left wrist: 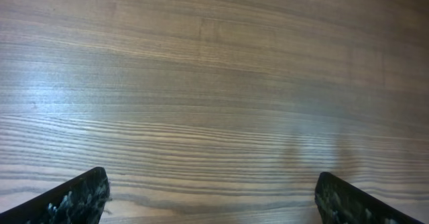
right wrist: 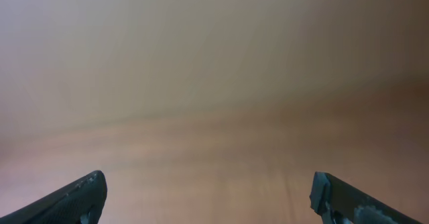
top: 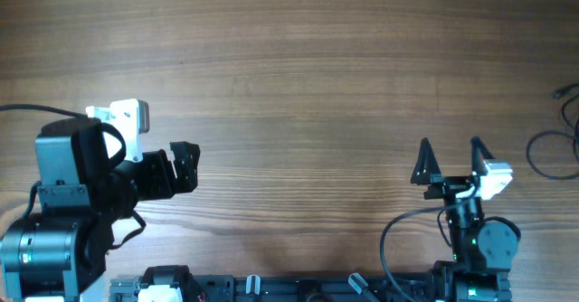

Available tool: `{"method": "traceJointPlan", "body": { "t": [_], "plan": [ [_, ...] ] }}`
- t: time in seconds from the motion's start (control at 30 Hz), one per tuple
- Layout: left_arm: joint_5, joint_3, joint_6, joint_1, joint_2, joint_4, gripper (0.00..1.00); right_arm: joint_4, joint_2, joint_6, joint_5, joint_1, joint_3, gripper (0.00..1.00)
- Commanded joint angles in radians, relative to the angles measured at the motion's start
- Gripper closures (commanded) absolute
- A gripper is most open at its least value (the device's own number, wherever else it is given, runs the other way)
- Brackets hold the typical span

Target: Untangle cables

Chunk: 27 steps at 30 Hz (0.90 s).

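Dark cables lie in loops at the far right edge of the wooden table, partly cut off by the overhead view's edge. My left gripper is at the left, open and empty, far from the cables. In the left wrist view its two fingertips frame bare wood. My right gripper is at the lower right, open and empty, some way left of the cables. In the right wrist view its fingertips frame blurred bare wood. No cable shows in either wrist view.
The wooden table fills the overhead view. The arm bases and a dark rail run along the front edge. A black robot cable loops by the right arm's base.
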Motion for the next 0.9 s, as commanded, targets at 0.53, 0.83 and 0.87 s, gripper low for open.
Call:
{"method": "traceJointPlan", "body": {
  "t": [0.53, 0.83, 0.87],
  "plan": [
    [-0.067, 0.001, 0.020, 0.002, -0.303, 0.003, 0.00, -0.002, 0.053, 0.086, -0.007, 0.021, -0.001, 0.00],
    [-0.092, 0.001, 0.020, 0.002, -0.465, -0.019, 0.00, -0.002, 0.000, 0.085, -0.006, 0.026, -0.001, 0.00],
    [-0.092, 0.001, 0.020, 0.002, -0.474, -0.022, 0.00, 0.000, -0.015, 0.085, -0.006, 0.026, -0.001, 0.00]
  ]
}}
